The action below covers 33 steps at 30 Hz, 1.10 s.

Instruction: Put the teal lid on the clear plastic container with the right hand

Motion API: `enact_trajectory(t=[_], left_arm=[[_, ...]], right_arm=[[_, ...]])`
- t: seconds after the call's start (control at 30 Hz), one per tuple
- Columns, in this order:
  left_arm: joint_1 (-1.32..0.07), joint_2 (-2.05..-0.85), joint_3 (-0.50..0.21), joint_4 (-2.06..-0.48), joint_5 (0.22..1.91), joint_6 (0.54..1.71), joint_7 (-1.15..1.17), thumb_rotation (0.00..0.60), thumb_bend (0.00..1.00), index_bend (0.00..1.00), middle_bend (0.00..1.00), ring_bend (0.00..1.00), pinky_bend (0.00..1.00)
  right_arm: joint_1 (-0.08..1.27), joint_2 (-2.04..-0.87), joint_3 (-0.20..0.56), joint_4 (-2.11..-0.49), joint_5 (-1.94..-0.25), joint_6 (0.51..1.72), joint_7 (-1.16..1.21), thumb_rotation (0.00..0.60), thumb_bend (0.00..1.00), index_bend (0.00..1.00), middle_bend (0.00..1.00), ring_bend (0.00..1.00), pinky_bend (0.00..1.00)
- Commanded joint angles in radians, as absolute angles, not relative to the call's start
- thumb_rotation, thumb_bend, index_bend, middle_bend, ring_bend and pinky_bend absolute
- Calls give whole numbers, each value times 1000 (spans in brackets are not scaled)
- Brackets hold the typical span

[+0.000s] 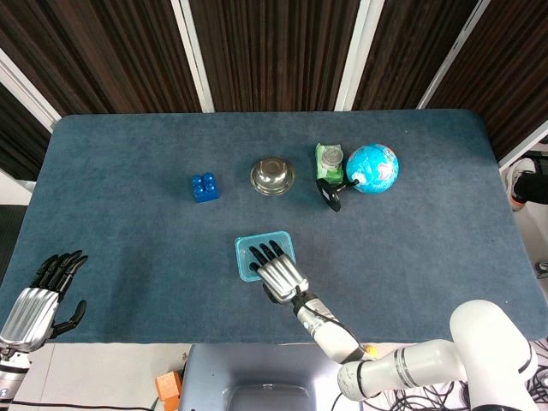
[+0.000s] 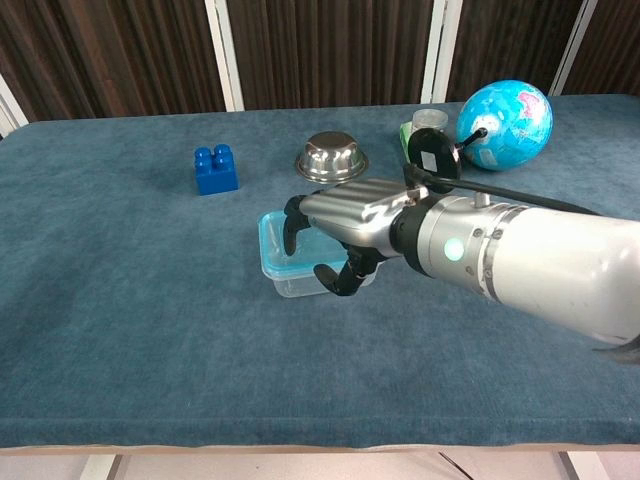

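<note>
The teal lid point(image 1: 247, 250) lies on top of the clear plastic container point(image 2: 292, 284) at the table's front middle. My right hand point(image 1: 279, 273) lies palm down over it. In the chest view the right hand point(image 2: 350, 214) curls its fingers point(image 2: 292, 214) onto the lid point(image 2: 271, 240) while the thumb hooks against the container's front wall, so it grips lid and container together. Most of the lid is in view beside the hand. My left hand point(image 1: 38, 301) hangs off the table's front left corner with fingers spread and holds nothing.
A blue block point(image 1: 205, 187) stands at the left back. A steel bowl point(image 1: 272, 175) sits behind the container. A green packet with a jar point(image 1: 330, 161) and a small globe point(image 1: 372, 169) on a black stand are at the right back.
</note>
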State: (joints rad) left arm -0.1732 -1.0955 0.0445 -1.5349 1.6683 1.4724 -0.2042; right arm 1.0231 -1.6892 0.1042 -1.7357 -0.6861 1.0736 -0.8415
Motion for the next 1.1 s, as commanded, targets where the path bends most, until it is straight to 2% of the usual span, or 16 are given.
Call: enact_trajectory(t=[0.03, 1.1], left_arm=[[-173, -1095, 45, -1535, 1668, 1472, -205, 600, 476, 0, 42, 7, 31], [-173, -1095, 44, -1533, 1669, 1473, -207, 600, 476, 0, 42, 7, 31]], right_arm=[[1024, -1690, 106, -1733, -682, 1070, -842, 600, 543, 282, 21, 0, 0], [1021, -1706, 83, -1697, -663, 1047, -843, 600, 543, 294, 21, 0, 0]])
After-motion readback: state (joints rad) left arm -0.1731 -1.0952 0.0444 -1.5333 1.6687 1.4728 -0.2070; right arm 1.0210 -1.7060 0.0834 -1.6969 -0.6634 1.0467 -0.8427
